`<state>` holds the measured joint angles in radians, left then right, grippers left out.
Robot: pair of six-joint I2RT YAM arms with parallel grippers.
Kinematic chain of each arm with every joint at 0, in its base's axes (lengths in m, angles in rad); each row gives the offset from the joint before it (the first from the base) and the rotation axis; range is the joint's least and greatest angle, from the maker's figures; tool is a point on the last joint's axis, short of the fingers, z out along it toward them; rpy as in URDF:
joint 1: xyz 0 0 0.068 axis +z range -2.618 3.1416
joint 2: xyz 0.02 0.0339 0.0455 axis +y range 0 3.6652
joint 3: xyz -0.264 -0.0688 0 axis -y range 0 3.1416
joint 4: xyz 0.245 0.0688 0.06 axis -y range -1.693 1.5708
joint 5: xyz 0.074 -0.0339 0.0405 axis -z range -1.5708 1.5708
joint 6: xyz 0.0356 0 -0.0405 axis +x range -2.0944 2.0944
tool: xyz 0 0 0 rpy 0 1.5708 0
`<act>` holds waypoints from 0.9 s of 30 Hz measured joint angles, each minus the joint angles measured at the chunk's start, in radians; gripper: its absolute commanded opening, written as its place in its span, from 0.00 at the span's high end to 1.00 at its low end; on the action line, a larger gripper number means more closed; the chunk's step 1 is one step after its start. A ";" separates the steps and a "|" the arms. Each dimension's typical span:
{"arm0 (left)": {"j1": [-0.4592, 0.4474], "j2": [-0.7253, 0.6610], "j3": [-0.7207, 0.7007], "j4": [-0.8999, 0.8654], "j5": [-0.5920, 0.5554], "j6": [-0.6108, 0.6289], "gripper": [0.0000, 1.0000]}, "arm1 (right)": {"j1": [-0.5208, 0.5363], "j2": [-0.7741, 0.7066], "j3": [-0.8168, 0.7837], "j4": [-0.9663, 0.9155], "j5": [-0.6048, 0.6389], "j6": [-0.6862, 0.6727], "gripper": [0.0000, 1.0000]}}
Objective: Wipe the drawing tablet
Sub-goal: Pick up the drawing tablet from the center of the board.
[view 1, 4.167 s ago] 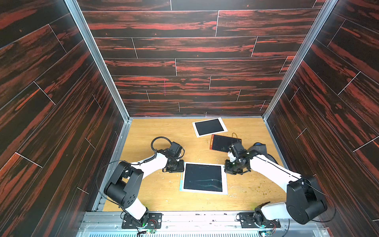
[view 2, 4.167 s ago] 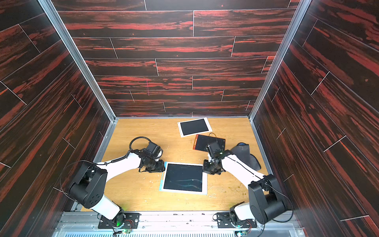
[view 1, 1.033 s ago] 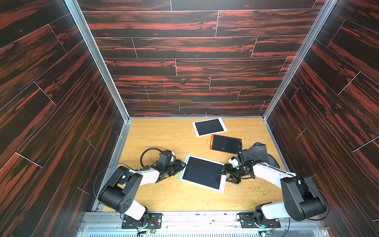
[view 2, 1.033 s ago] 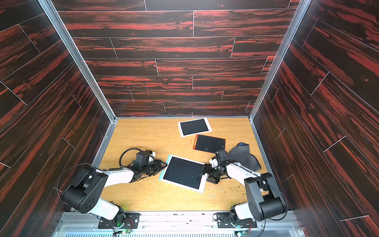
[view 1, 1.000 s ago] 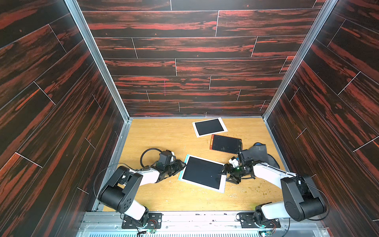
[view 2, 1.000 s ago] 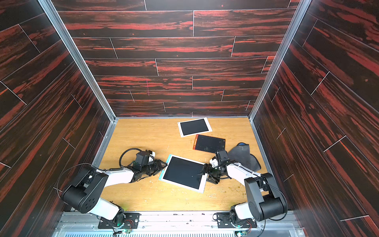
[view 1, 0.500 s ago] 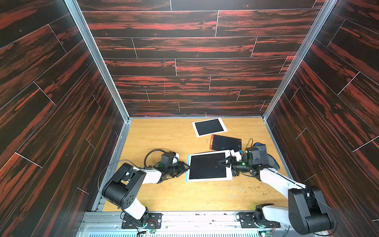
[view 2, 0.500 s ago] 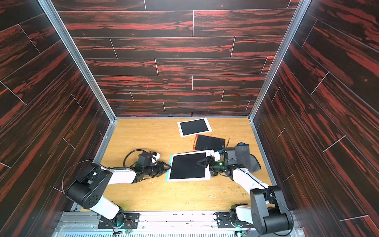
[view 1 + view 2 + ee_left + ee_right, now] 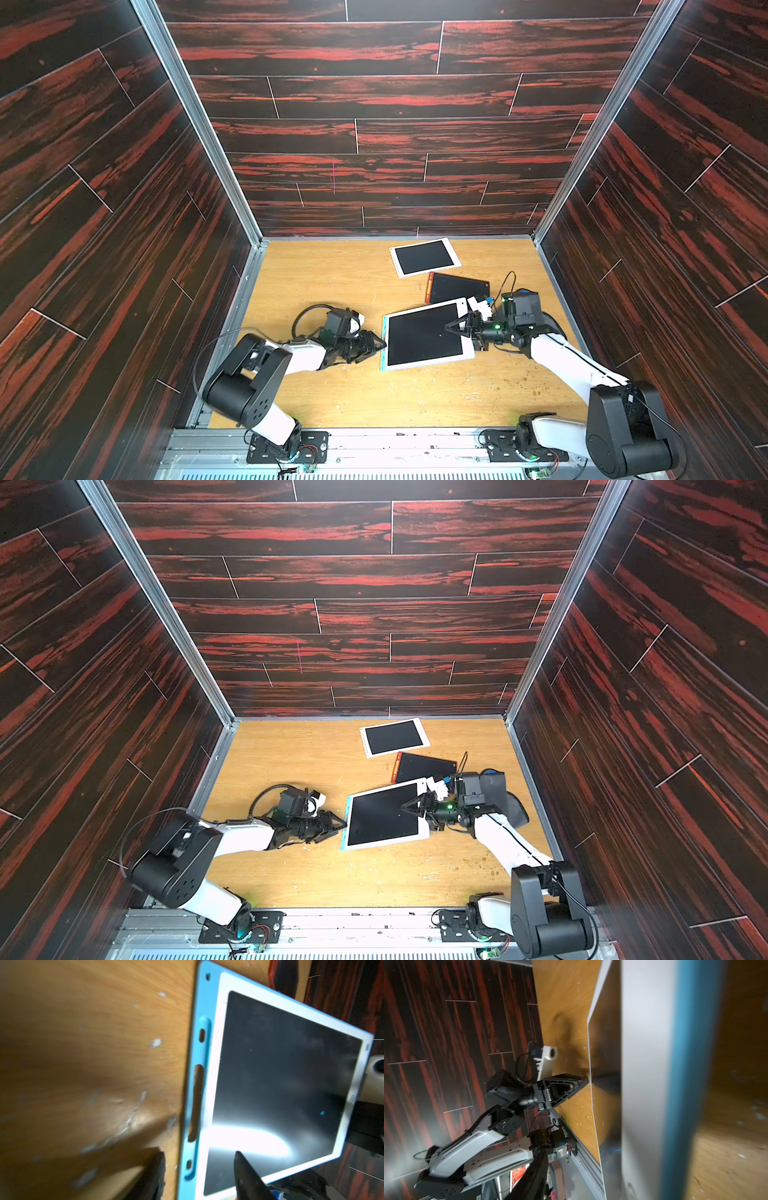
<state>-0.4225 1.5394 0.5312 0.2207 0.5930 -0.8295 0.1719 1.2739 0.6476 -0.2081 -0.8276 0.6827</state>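
Drawing tablet (image 9: 424,336) with a blue-and-white frame is seen toward the middle of the table (image 9: 324,270), its right end lifted, bracketed by both arms. At its left side, the left gripper (image 9: 376,344) is set against the slotted blue edge. Its fingers (image 9: 247,1176) are spread, one beside the frame over the wood and one above the glossy screen, with nothing clamped. Behind the tablet, a white-framed tablet (image 9: 424,257) and a red-framed tablet (image 9: 457,289) are left flat, the red one just beside its far right corner. At the right side, the right gripper (image 9: 460,336) is placed astride the white bezel, one finger over the screen; the bezel is not pinched. A dark cloth-like heap (image 9: 511,808) is glimpsed under that arm, held by neither gripper. The tablet is judged thin, stiff and light, its screen slick and easily marked, so it is best taken by the frame edges and steadied against sliding while wiped.
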 measured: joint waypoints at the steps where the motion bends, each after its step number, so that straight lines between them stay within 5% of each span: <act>1: 0.003 -0.019 0.012 -0.047 -0.014 0.022 0.43 | -0.002 0.000 0.003 -0.014 0.008 -0.011 0.47; 3: 0.006 -0.050 0.039 -0.126 -0.038 0.060 0.43 | -0.004 0.000 0.002 -0.039 0.017 -0.026 0.54; 9: 0.007 -0.078 0.092 -0.229 -0.051 0.113 0.45 | -0.004 0.000 -0.004 -0.053 0.020 -0.029 0.95; 15: -0.019 -0.129 0.164 -0.393 -0.104 0.196 0.46 | -0.004 0.002 -0.013 -0.031 0.004 -0.028 1.00; 21: -0.314 -0.249 0.385 -0.531 -0.328 0.458 0.48 | -0.004 0.023 0.015 -0.044 -0.011 0.001 1.00; 27: -0.631 -0.298 0.428 -0.582 -0.577 0.750 0.50 | 0.001 0.041 0.139 -0.146 -0.011 0.013 1.00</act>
<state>-1.0534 1.2411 0.9592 -0.3611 0.0158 -0.0792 0.1726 1.3148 0.7868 -0.3546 -0.8391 0.6952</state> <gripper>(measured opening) 0.505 0.077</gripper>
